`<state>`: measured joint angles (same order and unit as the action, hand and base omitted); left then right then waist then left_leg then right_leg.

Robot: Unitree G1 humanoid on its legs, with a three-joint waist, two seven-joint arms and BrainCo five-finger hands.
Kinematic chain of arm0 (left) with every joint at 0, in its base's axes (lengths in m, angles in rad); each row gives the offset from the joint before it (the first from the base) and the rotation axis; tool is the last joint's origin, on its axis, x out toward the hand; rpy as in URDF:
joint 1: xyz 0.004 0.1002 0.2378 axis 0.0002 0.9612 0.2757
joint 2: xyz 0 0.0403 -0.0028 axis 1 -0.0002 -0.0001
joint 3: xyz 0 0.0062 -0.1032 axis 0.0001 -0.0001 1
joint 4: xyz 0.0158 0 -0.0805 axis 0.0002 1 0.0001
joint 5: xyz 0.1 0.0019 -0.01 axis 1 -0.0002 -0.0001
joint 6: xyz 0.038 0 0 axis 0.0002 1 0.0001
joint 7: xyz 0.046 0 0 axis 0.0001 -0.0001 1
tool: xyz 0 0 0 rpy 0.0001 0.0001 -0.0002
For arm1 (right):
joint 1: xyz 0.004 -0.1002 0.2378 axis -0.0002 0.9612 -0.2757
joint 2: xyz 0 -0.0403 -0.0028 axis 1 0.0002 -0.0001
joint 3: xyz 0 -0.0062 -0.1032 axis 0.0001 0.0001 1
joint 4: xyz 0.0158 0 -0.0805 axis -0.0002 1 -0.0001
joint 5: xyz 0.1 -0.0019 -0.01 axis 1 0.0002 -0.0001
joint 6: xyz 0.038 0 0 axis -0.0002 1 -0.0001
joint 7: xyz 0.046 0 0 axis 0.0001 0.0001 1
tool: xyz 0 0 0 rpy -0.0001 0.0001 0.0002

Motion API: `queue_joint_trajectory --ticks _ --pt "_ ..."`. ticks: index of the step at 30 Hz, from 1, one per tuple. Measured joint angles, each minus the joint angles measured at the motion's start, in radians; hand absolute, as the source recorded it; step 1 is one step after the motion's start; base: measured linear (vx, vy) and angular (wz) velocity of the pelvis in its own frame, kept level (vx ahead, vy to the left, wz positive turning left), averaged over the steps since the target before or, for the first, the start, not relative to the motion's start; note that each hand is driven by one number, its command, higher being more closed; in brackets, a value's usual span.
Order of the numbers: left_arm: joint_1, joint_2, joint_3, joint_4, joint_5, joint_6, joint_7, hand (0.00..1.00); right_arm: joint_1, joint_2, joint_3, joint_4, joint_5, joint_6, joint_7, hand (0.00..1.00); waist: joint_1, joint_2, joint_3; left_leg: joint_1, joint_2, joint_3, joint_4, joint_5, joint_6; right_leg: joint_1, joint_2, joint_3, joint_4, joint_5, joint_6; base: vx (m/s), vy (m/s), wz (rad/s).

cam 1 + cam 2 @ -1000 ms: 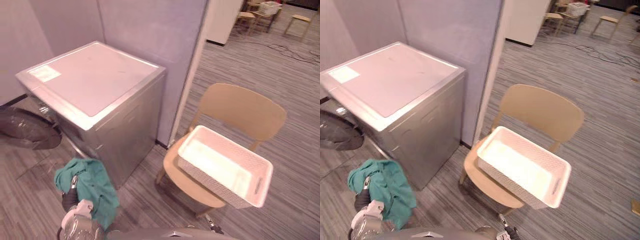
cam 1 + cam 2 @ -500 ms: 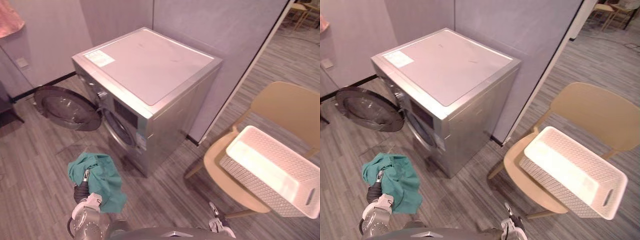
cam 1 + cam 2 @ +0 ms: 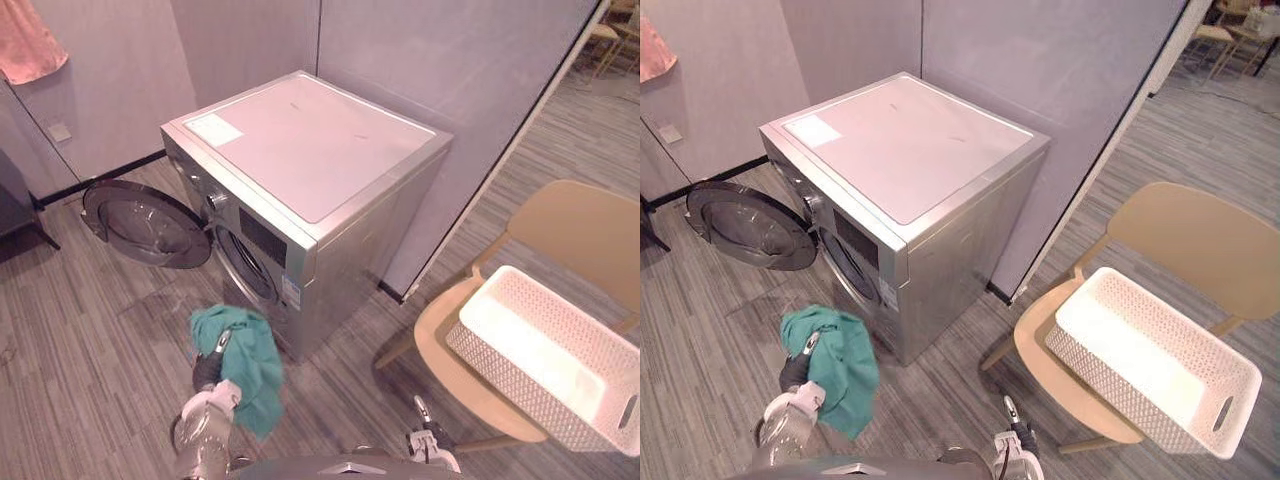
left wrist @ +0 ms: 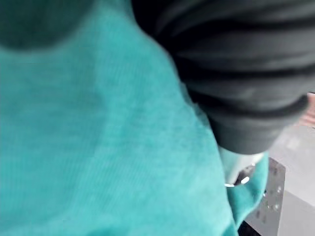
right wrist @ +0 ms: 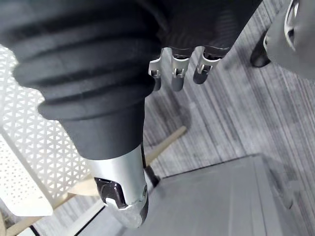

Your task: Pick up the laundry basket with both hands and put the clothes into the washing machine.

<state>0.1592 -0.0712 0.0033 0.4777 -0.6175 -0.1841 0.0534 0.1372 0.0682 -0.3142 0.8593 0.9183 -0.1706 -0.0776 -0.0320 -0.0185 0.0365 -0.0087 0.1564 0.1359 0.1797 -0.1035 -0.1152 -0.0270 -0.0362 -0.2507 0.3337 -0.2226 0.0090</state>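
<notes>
Teal garment [image 3: 245, 352] drapes over left hand [image 3: 207, 372] at lower left; grip cannot be told. Right hand [image 5: 174, 71] hangs relaxed, empty.

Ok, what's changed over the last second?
The head camera swung left, bringing the washing machine's open door fully into view. The left hand has carried the teal cloth closer to the machine's front. Unchanged: the white basket sits empty on the chair, and the right hand hangs open.
</notes>
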Motion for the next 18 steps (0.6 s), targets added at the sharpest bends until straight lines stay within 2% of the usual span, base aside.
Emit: queue_joint_trajectory --ticks 1,2,3,4,5,6,7,8,10,11,13,14,16,17,18 --pt "-0.005 0.002 -0.016 -0.007 0.0 0.001 -0.003 1.0 0.001 -0.001 0.018 -0.004 0.0 0.0 0.0 0.0 -0.001 -0.004 -0.001 -0.028 0.005 0.0 0.086 -0.018 0.012 0.018 0.002 0.012 -0.008 0.0 0.0 0.13 -0.01 0.41" --pt "0.002 0.002 -0.031 -0.027 0.0 0.003 -0.009 1.0 0.006 -0.002 0.031 -0.025 0.0 -0.001 0.003 0.0 0.004 -0.001 0.011 -0.116 0.028 -0.002 0.319 -0.039 0.02 0.067 0.01 0.019 -0.044 -0.003 -0.002 0.08 -0.005 0.22" --pt "0.006 0.002 -0.031 -0.036 0.0 0.003 -0.011 1.0 0.005 -0.002 0.037 -0.035 -0.001 -0.001 0.003 0.0 0.009 0.005 0.015 -0.16 0.042 -0.006 0.423 -0.035 0.022 0.083 0.017 0.02 -0.054 -0.007 -0.005 0.04 0.005 0.02" --pt "0.014 0.001 -0.03 -0.05 0.001 0.003 -0.014 1.0 0.006 -0.002 0.039 -0.056 -0.001 0.0 0.003 0.0 0.02 0.026 0.028 -0.215 0.062 -0.023 0.557 -0.014 0.034 0.103 0.027 0.025 -0.062 -0.022 -0.013 -0.02 0.061 -0.23" --pt "0.042 -0.002 -0.019 -0.075 0.002 0.004 -0.013 1.0 0.006 -0.007 0.053 -0.068 -0.001 -0.001 0.004 0.0 0.027 0.037 0.041 -0.269 0.081 -0.047 0.701 0.057 0.023 0.12 0.028 0.049 -0.044 -0.058 -0.02 0.0 0.078 -0.28" --pt "0.053 -0.003 -0.011 -0.078 0.002 0.004 -0.013 1.0 0.007 -0.011 0.063 -0.07 -0.001 0.0 0.003 0.0 0.031 0.031 0.044 -0.289 0.083 -0.049 0.748 0.091 0.029 0.131 0.021 0.063 -0.042 -0.065 -0.02 0.01 0.084 -0.37" --pt "0.07 -0.003 -0.006 -0.078 0.002 0.004 -0.013 1.0 0.009 -0.013 0.069 -0.084 -0.001 0.0 0.003 0.0 0.04 0.037 0.042 -0.311 0.093 -0.041 0.799 0.108 0.041 0.137 0.016 0.082 -0.041 -0.069 -0.018 0.04 0.053 -0.42" --pt "0.08 -0.003 -0.002 -0.078 0.002 0.004 -0.012 1.0 0.013 -0.013 0.074 -0.095 -0.001 0.0 0.004 0.0 0.046 0.042 0.042 -0.322 0.106 -0.031 0.819 0.082 0.053 0.137 0.014 0.102 -0.039 -0.071 -0.015 0.09 0.13 -0.71" --pt "0.103 -0.003 0.013 -0.076 0.001 0.005 -0.006 1.0 0.012 -0.011 0.079 -0.091 -0.002 0.005 0.004 0.0 0.051 0.026 0.04 -0.349 0.136 -0.024 0.727 -0.001 0.084 0.111 -0.021 0.167 -0.032 -0.08 -0.002 0.12 0.16 -0.87" --pt "0.106 -0.003 0.016 -0.074 0.0 0.005 -0.002 1.0 0.012 -0.011 0.08 -0.084 -0.002 0.006 0.004 0.0 0.051 0.015 0.039 -0.35 0.138 -0.032 0.672 -0.006 0.086 0.102 -0.035 0.185 -0.026 -0.085 0.007 0.21 0.228 -0.78" --pt "0.108 0.005 0.016 -0.063 -0.038 0.007 -0.002 1.0 0.007 -0.017 0.078 -0.028 -0.003 0.006 0.004 0.0 0.035 -0.02 0.029 -0.354 0.134 -0.134 0.401 -0.009 0.073 0.059 -0.098 0.254 0.012 -0.112 0.053 0.31 0.36 -0.64" --pt "0.107 0.005 0.017 -0.061 -0.051 0.007 -0.001 1.0 0.003 -0.022 0.077 -0.013 -0.003 0.006 0.003 0.0 0.029 -0.022 0.03 -0.354 0.134 -0.175 0.348 -0.005 0.065 0.056 -0.109 0.267 0.016 -0.12 0.067 0.33 0.427 -0.54" --pt "0.096 0.006 0.016 -0.021 -0.076 0.01 -0.002 1.0 0.001 -0.05 0.073 0.057 -0.014 0.008 0.002 0.0 0.023 -0.018 0.024 -0.352 0.122 -0.329 0.168 0.012 0.034 0.076 -0.174 0.31 0.014 -0.151 0.141 0.4 0.544 -0.48" --pt "0.095 0.006 0.014 -0.007 -0.078 0.011 -0.002 1.0 0.002 -0.057 0.069 0.072 -0.02 0.011 0.002 0.0 0.023 -0.013 0.017 -0.347 0.113 -0.344 0.13 0.022 0.023 0.092 -0.191 0.319 0.002 -0.155 0.161 0.47 0.671 -0.5" --pt "0.095 0.001 -0.003 0.026 -0.078 0.014 -0.003 1.0 0.011 -0.079 0.054 0.089 -0.039 0.019 0.003 0.0 0.027 0.02 -0.005 -0.324 0.101 -0.358 0.077 0.07 0.023 0.118 -0.211 0.349 -0.03 -0.152 0.185 0.47 0.744 -0.5"
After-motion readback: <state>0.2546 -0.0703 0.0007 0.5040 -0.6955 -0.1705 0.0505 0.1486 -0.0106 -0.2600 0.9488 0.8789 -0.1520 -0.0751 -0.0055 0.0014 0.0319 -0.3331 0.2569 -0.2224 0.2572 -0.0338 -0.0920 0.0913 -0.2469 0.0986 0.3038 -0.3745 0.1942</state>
